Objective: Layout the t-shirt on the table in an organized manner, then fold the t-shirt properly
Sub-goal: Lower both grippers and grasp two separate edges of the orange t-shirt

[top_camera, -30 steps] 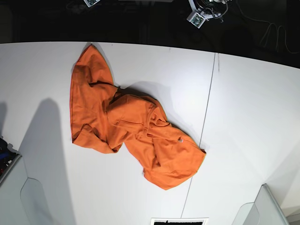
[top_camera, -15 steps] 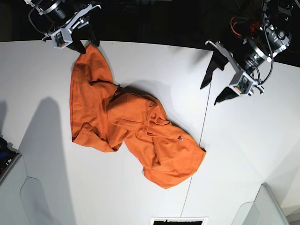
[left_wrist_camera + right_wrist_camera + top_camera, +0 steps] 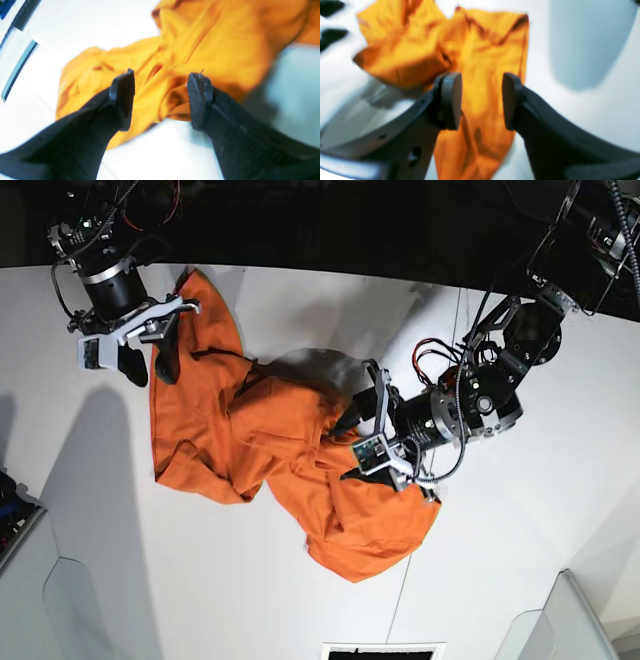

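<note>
The bright orange t-shirt (image 3: 220, 430) lies crumpled on the white table (image 3: 250, 600), running from the upper left to the lower middle. My left gripper (image 3: 347, 448) hovers open over the shirt's bunched right-middle part; in the left wrist view (image 3: 160, 100) its two black fingers (image 3: 122, 100) straddle orange folds (image 3: 212, 42). My right gripper (image 3: 150, 370) is open at the upper left edge of the shirt; in the right wrist view (image 3: 480, 100) orange cloth (image 3: 480, 62) shows between its fingers (image 3: 450, 100). Neither holds cloth. The white tag is not visible.
A thin dark seam (image 3: 400, 600) crosses the table on the right. Clear plastic panels stand at the lower left (image 3: 60, 600) and lower right (image 3: 560, 620) corners. A dark vent (image 3: 380, 650) sits at the near edge. The far table edge meets a dark background.
Both arms came into view and moved toward the shirt. The left gripper moved from the far right to the shirt's middle; the right gripper moved along its upper left edge.
</note>
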### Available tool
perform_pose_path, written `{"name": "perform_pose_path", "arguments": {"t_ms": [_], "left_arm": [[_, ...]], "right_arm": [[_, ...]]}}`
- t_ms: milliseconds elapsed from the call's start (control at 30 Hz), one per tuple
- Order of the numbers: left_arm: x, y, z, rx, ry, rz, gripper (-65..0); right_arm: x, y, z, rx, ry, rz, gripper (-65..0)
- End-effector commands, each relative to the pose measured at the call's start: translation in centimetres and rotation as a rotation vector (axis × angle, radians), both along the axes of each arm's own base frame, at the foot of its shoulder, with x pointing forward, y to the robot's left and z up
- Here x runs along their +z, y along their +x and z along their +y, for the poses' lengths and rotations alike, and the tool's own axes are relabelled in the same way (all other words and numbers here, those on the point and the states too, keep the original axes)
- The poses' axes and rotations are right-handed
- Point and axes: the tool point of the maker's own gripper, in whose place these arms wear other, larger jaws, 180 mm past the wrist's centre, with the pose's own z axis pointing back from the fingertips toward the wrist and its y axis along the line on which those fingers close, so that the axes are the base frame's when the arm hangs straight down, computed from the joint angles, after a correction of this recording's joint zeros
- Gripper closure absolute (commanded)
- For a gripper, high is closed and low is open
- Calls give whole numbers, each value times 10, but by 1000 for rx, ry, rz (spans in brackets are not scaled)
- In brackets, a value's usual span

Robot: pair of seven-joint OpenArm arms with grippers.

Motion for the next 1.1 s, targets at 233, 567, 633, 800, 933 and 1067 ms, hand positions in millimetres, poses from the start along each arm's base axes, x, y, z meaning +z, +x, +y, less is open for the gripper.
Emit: {"name": "perform_pose_path", "arguments": {"t_ms": [233, 567, 633, 800, 933, 1067], "left_arm": [[-15, 47, 5, -52, 125, -52, -363], [-50, 23, 1, -201, 233, -34, -361], [-50, 23, 1, -202, 232, -34, -334], [-49, 23, 0, -205, 227, -37, -98], [-33, 24, -1, -214, 179, -68, -84], [-3, 22, -1, -228, 125, -119, -84]], "right_arm": [[7, 9, 7, -21, 25, -38, -261], [-31, 7, 8, -23, 46, 56, -261], [-35, 11, 9, -24, 52, 60, -261], [-33, 22, 9, -24, 59, 46, -261], [-26, 32, 9, -23, 55, 21, -261], [-26, 33, 7, -25, 34, 22, -261]]}}
